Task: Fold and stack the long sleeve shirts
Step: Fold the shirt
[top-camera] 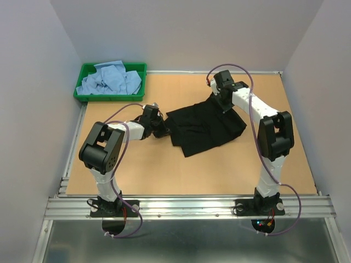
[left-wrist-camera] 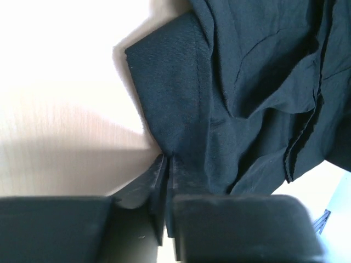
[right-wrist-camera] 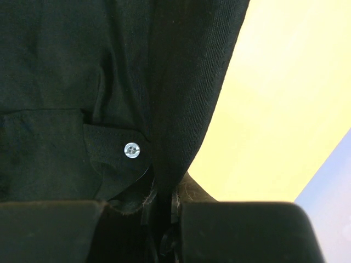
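**Left gripper** [left-wrist-camera: 166, 164]: jaws together, clamped on the edge of the black shirt [top-camera: 205, 129]. A flat, stitched corner of the cloth stands just beyond the fingertips. The gripper is low over the counter [top-camera: 164, 170], left of centre, at the shirt's left end.

**Right gripper** [right-wrist-camera: 164, 192]: jaws together, pinching a fold of the same black cloth. A small pale button [right-wrist-camera: 131, 149] sits on a flap just beside the fingertips. The gripper is at the shirt's far-right part, towards the counter's far edge.

**Black shirt**: rumpled, partly spread on the middle of the counter, nearer the far edge than the near one. It is held at both ends, and most of the cloth lies between the two grippers and on their near side. Its long axis runs left to right, slanting towards the far edge at the right end. Which way the collar points cannot be told.

**Light blue shirts** [top-camera: 109, 79]: heaped loose in the green tray [top-camera: 82, 96] at the far-left corner, well apart from both grippers.
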